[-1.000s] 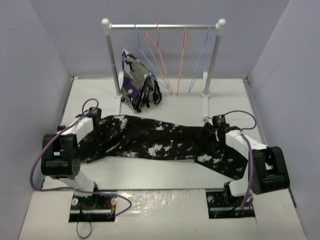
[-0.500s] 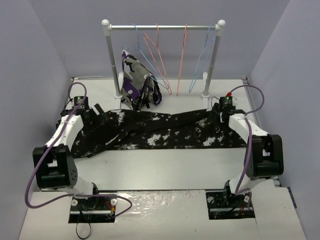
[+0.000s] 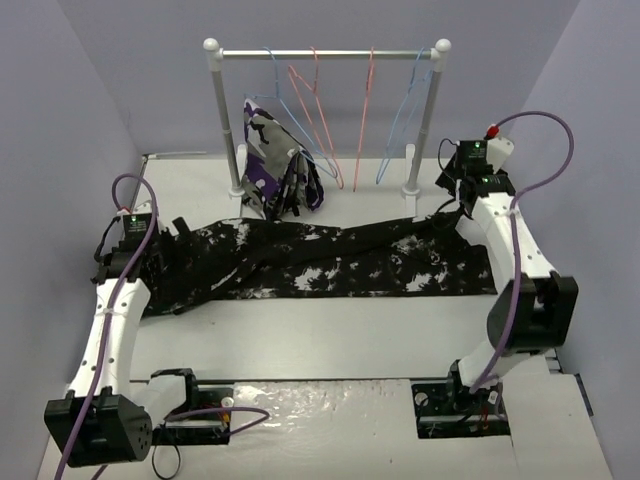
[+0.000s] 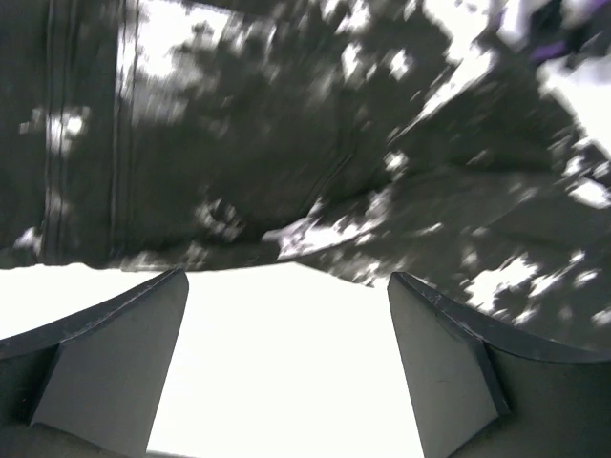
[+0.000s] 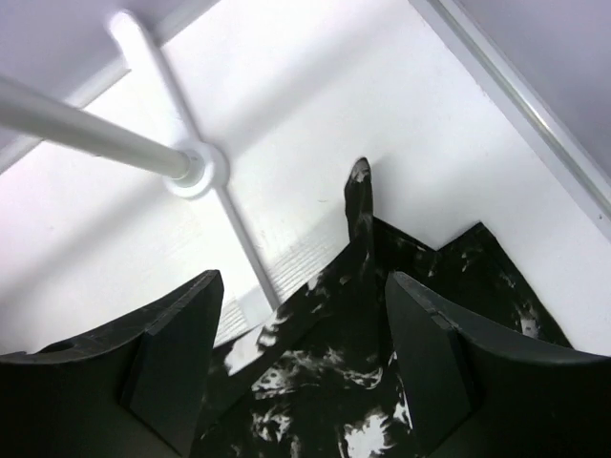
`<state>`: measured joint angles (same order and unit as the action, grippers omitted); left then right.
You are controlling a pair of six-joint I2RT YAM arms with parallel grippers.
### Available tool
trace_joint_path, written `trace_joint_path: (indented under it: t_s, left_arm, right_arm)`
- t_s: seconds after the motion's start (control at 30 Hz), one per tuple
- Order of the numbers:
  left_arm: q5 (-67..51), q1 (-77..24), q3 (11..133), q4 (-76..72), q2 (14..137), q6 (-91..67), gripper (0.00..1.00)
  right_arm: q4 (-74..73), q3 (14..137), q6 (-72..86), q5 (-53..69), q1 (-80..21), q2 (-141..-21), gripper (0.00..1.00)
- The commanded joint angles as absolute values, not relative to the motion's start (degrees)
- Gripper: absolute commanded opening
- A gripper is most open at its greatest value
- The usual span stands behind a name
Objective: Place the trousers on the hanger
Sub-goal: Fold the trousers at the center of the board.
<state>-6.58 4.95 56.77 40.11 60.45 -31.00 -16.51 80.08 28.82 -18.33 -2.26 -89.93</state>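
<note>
The trousers (image 3: 330, 262) are laid flat on the counter (image 3: 330, 340), with the long axis running left to right in front of the rack (image 3: 340, 53). The left end effector (image 4: 286, 277) is held open at their left end. The right end effector (image 5: 304, 277) is spread open over their far right corner.

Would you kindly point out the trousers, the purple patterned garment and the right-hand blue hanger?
trousers (image 3: 330, 265): top view, mid-leg fabric.
purple patterned garment (image 3: 275, 170): top view, its middle.
right-hand blue hanger (image 3: 392, 135): top view, sloping wire.
</note>
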Motion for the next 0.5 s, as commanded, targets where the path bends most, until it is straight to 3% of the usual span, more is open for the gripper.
trace_joint_path:
  t_s: [0.0,0.27,0.47]
  left_arm:
    - [-5.0,4.7,54.1,40.4,57.5,-28.9,0.86]
    - [-3.0,4.7,49.0,37.5,51.8,-27.6,0.92]
    - [-4.3,4.5,46.0,35.0,50.2,-28.6,0.92]
  right_arm:
    - [-21.3,86.7,33.6,-24.8,-1.9,-99.1,0.67]
    - [-22.4,92.2,36.0,-25.5,-1.3,-108.7,0.65]
    - [-24.0,92.6,36.7,-25.7,-0.8,-109.9,0.58]
